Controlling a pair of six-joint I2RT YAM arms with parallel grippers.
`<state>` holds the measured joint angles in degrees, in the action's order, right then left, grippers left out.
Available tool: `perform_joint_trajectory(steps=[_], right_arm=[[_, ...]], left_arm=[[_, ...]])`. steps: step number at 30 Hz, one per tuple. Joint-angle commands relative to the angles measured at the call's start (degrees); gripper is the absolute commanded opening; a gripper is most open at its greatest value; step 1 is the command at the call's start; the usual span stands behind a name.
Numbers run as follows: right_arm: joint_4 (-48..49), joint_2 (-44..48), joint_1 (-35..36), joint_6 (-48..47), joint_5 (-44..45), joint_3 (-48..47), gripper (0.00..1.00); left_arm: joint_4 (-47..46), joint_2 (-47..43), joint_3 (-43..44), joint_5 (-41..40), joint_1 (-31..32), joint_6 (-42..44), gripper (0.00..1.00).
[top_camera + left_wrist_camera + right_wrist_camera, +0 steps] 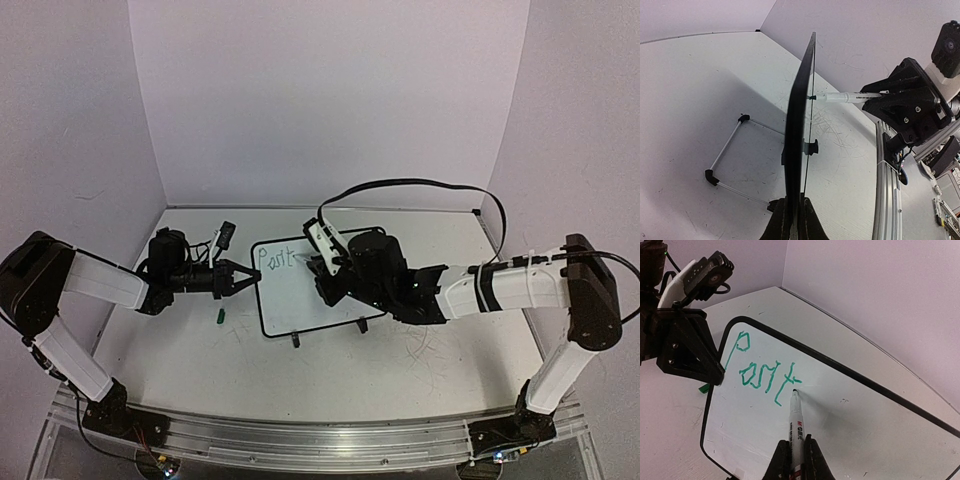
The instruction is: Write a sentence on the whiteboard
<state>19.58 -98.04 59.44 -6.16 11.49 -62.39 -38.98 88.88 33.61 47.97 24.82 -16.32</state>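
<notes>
Green lettering (765, 372) sits just ahead of my right gripper (795, 460), clenched on marker (796, 420); my left gripper (792, 220) clamps whiteboard (865, 425) edge between jaws.

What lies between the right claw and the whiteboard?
A marker, gripped by the right claw, tip on the whiteboard beside the green letters; right wrist view shows it.

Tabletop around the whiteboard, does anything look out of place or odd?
A small green piece, possibly the cap of the marker, lies loose on the table left of the whiteboard. Faint grey scribble marks stain the table in front of it.
</notes>
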Motion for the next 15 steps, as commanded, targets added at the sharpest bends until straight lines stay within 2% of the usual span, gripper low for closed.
perform_joint_trajectory(steps=[1, 15], right_arm=[[-0.95, 0.32, -0.21, 0.71, 1.28, -0.92, 0.0], [-1.9, 0.8, -0.13, 2.29, -0.73, 0.68, 0.0]], left_arm=[[-2.9, -2.35, 0.41, 0.26, 0.05, 2.08, 0.0], [-2.89, -2.35, 0.36, 0.11, 0.1, 2.04, 0.0]])
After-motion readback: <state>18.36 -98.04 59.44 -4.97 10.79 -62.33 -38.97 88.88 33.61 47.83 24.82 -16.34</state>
